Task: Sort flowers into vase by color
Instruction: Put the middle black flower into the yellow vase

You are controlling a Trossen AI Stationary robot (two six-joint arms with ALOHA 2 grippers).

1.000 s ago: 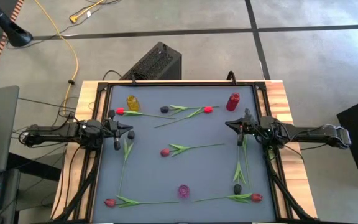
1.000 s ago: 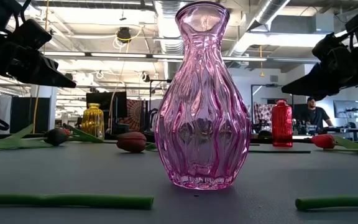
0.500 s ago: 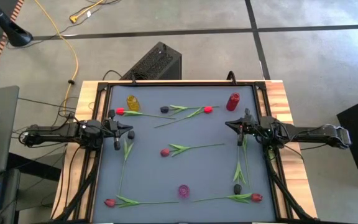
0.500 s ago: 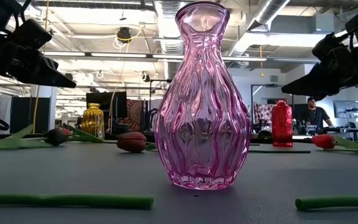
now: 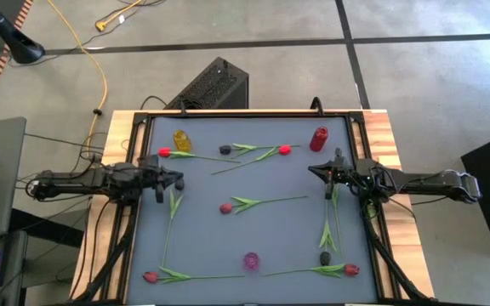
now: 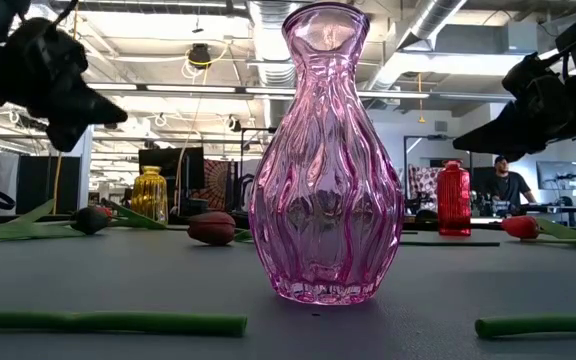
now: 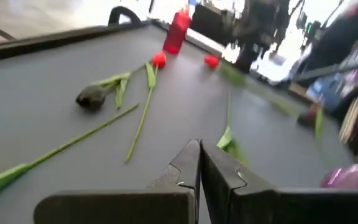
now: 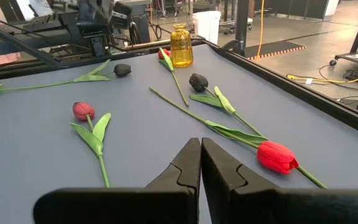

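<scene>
Fingers pressed together on both sides, holding nothing: the left gripper point(image 5: 177, 180) and right gripper point(image 5: 311, 170) hover either side of the crimson tulip point(image 5: 226, 207) mid-worktop point(image 5: 287, 238). Other flowers point(image 5: 262, 153) lie scattered around the pink vase point(image 5: 251, 261).

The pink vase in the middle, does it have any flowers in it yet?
Empty. The pink vase stands upright with nothing inside; every tulip lies flat on the table.

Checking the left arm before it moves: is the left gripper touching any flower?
Apart. The left wrist view shows the shut left gripper above bare mat, with the nearest stem clear of it.
</scene>
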